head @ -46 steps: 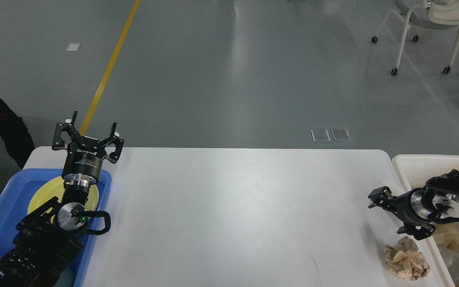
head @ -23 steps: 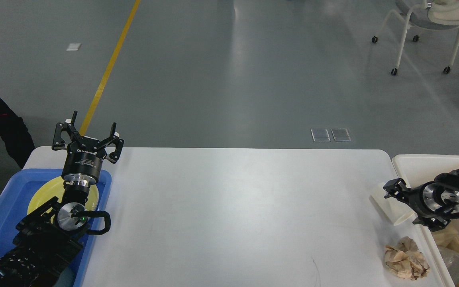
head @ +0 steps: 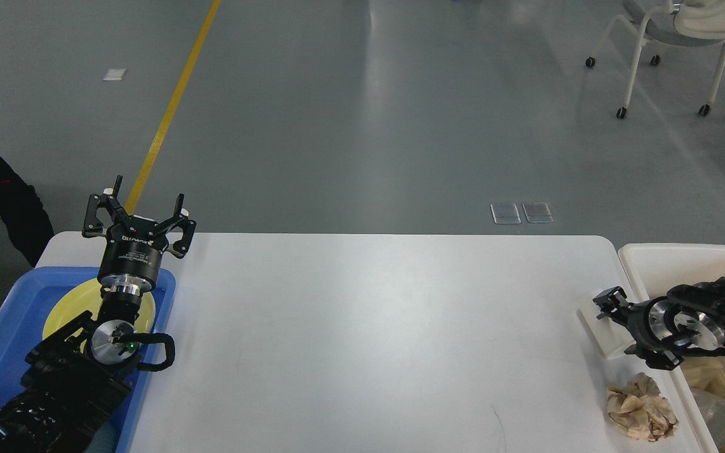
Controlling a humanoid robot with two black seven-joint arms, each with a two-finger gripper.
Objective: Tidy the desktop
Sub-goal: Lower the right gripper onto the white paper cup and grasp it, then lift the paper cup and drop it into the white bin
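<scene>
A: Where's the tabletop (head: 362, 340) relative to you?

B: It spreads white and wide between my two arms, mostly bare in the middle. My left fingers (head: 139, 214) stand over its far left corner, above the blue tray (head: 4, 333) that holds a yellow plate (head: 70, 305). They are spread wide apart and hold nothing.

A: And the right side?

B: My right fingers (head: 614, 327) are low at the tabletop's right edge, pointing left. A white cup (head: 598, 324) lies on its side there, between them as far as I can see. The fingers are dark and partly end-on; I cannot tell whether they are closed on the cup or only beside it.

A: Anything else near that hand?

B: A crumpled brownish paper wad (head: 641, 412) lies on the tabletop, near the front right corner, just nearer me than the right fingers and apart from them. A cream-white bin (head: 683, 258) sits just beside the tabletop's right edge; my right arm reaches across it.
</scene>
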